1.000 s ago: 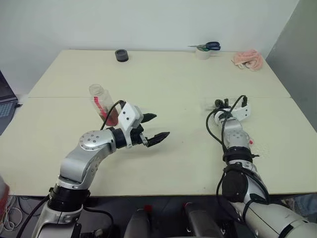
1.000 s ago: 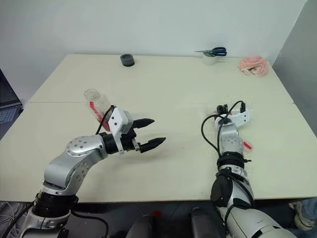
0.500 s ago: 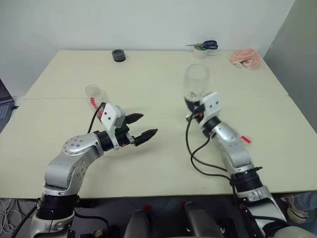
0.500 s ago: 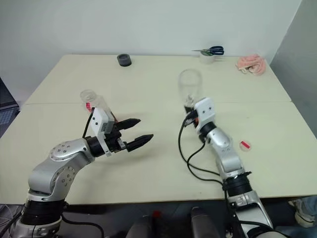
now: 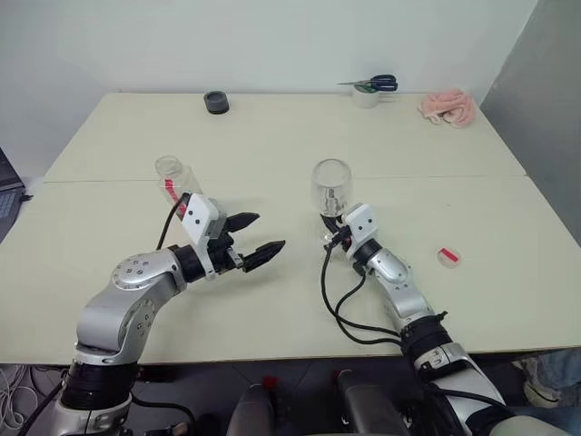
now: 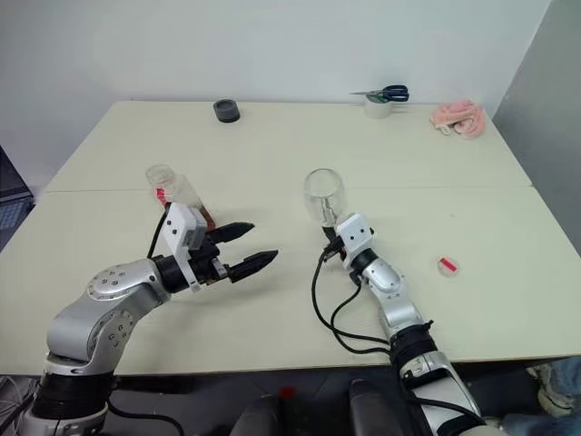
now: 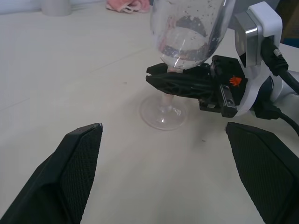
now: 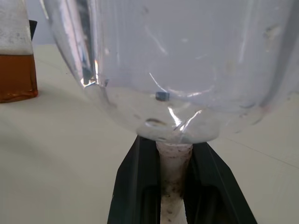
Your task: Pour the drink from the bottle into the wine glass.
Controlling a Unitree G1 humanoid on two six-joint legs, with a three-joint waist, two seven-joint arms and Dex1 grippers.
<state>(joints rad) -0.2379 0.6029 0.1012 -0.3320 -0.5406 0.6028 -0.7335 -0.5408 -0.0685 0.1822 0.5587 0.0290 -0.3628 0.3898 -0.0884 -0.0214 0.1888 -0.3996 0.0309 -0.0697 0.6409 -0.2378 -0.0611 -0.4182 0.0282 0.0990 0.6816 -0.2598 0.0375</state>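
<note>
The wine glass (image 5: pixel 330 186) is held upright near the middle of the table (image 5: pixel 381 136); its stem is pinched between the two black fingers of the right gripper (image 7: pixel 174 80). The left gripper (image 5: pixel 251 234) is spread wide, with nothing between its fingers. The bottle (image 5: pixel 181 185) stands at about ten o'clock from it, with brown drink (image 8: pixel 17 77) inside. No writing can be read on the red label.
</note>
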